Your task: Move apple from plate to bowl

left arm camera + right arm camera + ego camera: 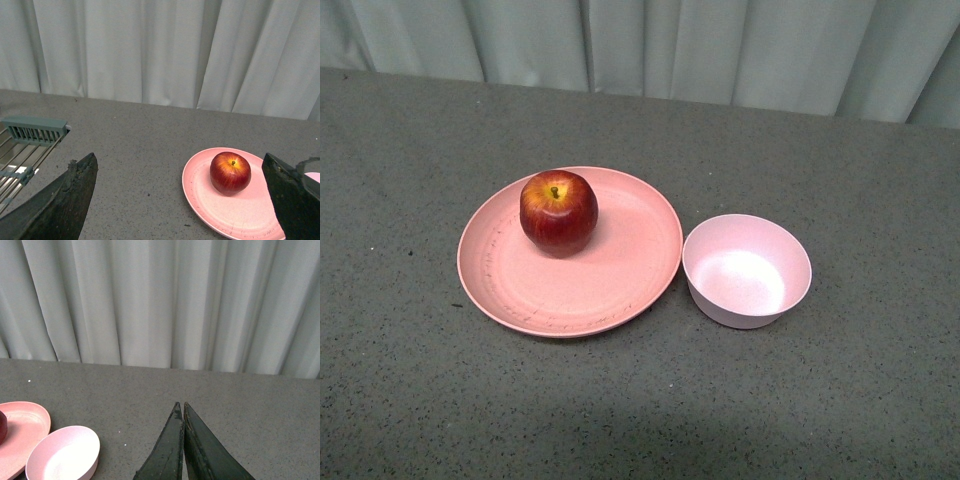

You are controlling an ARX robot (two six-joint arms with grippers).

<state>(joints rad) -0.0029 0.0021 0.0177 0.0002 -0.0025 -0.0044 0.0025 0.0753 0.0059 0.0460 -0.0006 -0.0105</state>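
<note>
The apple (558, 212) sits stem-up on the plate (610, 275), toward the plate's 11 o'clock in the front view. The bowl (747, 270) stands just beside the plate at its 3 o'clock, on the grey speckled table (820, 400). The left jaws are spread wide, released and holding nothing, with the apple beyond them. The right jaws are clenched tip to tip on nothing.
</note>
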